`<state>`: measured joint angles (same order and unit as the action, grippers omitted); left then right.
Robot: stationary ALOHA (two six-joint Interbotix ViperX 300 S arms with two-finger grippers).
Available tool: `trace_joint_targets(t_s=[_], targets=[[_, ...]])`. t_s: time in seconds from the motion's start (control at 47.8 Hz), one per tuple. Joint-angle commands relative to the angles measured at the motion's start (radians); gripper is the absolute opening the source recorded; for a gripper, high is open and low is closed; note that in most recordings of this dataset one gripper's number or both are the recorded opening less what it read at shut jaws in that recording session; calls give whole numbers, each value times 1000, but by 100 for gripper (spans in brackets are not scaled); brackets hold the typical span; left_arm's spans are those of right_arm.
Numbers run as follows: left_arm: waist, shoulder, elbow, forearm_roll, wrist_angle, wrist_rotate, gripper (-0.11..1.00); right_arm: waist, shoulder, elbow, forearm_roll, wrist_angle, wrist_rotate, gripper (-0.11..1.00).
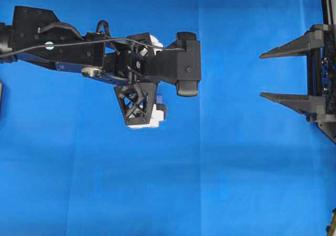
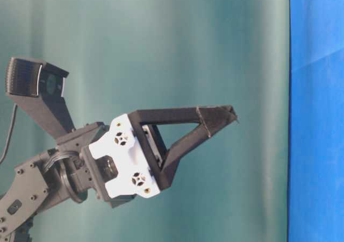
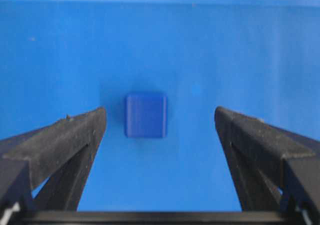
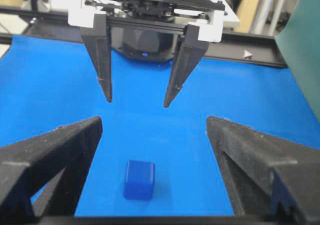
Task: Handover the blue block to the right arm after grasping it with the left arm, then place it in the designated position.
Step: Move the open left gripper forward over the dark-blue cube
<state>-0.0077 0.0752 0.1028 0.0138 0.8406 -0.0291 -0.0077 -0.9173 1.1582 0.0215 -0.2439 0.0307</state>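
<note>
Your left pincer (image 4: pixel 136 101) hangs spread wide, grasping nothing, above blue block (image 3: pixel 145 115). Block sits flat on blue cloth (image 1: pixel 220 183) over table, between fingertip lines, untouched. Your right pincer (image 1: pixel 269 74) also spread, nothing held, well apart.

The overhead view looks straight down on the blue cloth (image 1: pixel 157 183), while the table-level view looks sideways, close on the left gripper (image 2: pixel 228 115). Each wrist camera peers out between its own fingers; both share the blue block (image 3: pixel 145 115), the right wrist view facing the left gripper.
</note>
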Motion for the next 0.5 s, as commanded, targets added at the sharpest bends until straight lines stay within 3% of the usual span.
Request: trace_joint_targets(t_s=[0.0, 0.481], targets=[[-3, -15, -23, 3, -2, -5, 93, -2, 6, -26, 3, -6, 2, 98], [-3, -20, -14, 3, -2, -9, 93, -2, 6, -31, 2, -6, 2, 98]])
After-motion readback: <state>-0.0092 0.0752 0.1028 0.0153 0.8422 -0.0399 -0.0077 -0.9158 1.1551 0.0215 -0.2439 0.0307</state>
